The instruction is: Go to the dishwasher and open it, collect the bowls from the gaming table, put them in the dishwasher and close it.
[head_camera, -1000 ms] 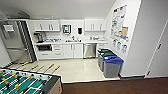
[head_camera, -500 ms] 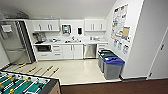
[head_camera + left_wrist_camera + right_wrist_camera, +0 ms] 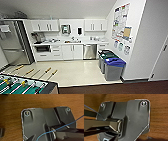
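The dishwasher (image 3: 89, 51) is a steel-fronted unit set in the white lower cabinets under the counter, at the far wall of the kitchenette, and its door is shut. A stretch of pale floor (image 3: 75, 72) lies between me and it. The bowls are out of view. Both wrist views look down past the robot's dark plate at brown wood-grain floor (image 3: 15, 102) (image 3: 159, 119).
A steel fridge (image 3: 13, 43) stands at the left. A table-football table (image 3: 22, 86) with rods juts out at the near left. Three bins, one black-lidded, one green-lidded (image 3: 106, 56) and one blue-lidded (image 3: 114, 68), stand against the right wall with posters (image 3: 122, 25).
The whole head view has shifted slightly, with the kitchenette and bins a little lower and nearer, so the camera has moved forward. Nothing in the room has moved.
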Tool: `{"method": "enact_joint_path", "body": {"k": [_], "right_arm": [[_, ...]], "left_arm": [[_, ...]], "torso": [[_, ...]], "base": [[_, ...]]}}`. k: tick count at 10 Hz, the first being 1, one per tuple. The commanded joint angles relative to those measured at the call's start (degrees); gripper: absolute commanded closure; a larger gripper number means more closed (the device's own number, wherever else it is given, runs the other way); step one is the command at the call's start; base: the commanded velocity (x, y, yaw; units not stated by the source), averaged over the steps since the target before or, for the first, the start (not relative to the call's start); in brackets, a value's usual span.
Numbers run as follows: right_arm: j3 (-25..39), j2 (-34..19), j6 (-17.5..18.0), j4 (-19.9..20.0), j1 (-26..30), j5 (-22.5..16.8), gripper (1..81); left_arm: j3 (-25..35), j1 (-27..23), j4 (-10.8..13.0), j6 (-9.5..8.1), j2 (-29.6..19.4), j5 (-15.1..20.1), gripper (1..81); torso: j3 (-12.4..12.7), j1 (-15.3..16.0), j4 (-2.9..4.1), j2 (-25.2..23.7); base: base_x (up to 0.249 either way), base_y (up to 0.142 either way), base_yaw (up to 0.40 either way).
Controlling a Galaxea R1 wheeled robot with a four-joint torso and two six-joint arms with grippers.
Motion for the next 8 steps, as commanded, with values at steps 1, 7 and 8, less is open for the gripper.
{"method": "enact_joint_path", "body": {"k": [1,7,8], "right_arm": [[0.0,-1.0,0.1,-0.4,2.4,-2.7,1.0],[0.0,-0.9,0.1,-0.3,2.9,-2.7,1.0],[0.0,-0.9,0.1,-0.3,2.9,-2.7,1.0]], "left_arm": [[0.2,-2.8,-0.2,-0.02,-0.8,2.6,1.0],[0.2,-2.7,-0.1,-0.02,-0.6,2.6,1.0],[0.2,-2.7,-0.1,-0.02,-0.6,2.6,1.0]], "torso": [[0.0,0.0,0.00,0.0],[0.0,0.0,0.00,0.0],[0.0,0.0,0.00,0.0]], "base": [[0.125,0.000,0.000],[0.125,0.000,0.000],[0.125,0.000,0.000]]}}
